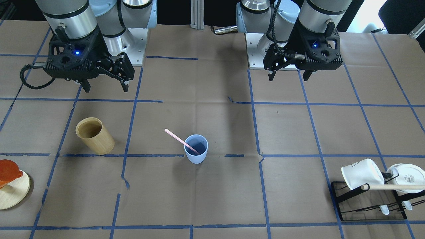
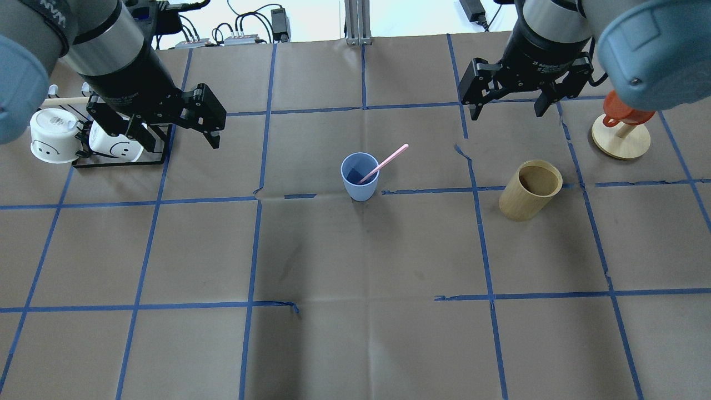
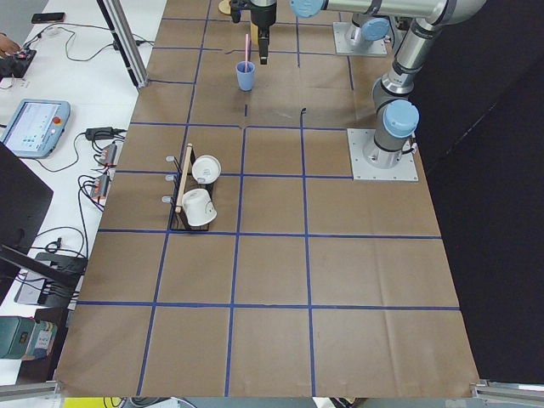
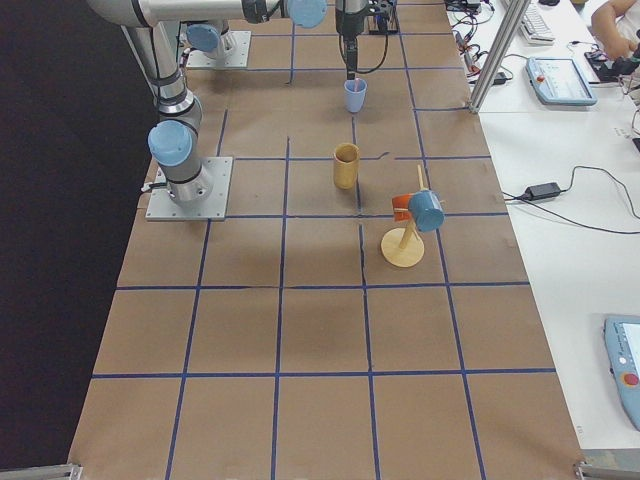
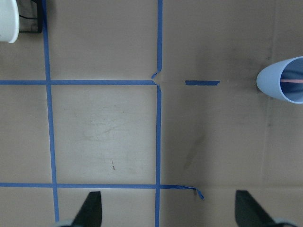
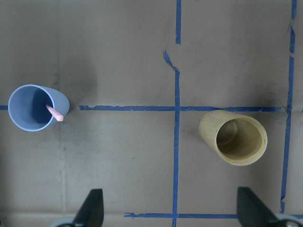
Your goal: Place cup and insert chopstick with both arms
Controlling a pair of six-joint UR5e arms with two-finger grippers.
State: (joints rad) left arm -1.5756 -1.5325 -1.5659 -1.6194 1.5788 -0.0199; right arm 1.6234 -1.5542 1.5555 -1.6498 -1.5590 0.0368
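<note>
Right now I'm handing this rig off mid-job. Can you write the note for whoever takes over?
Left gripper: open, holding nothing, hanging above the table near its base.
Right gripper: open, holding nothing, also up near its base.
Blue cup: upright at mid-table, between the two arms.
Pink chopstick: standing in the blue cup, leaning on its rim toward the robot's right.
Bamboo cup: upright and empty on the right arm's side, untouched.
Done: cup placed, chopstick inserted.
Left: nothing that shows; both arms look clear of the cup.
</note>
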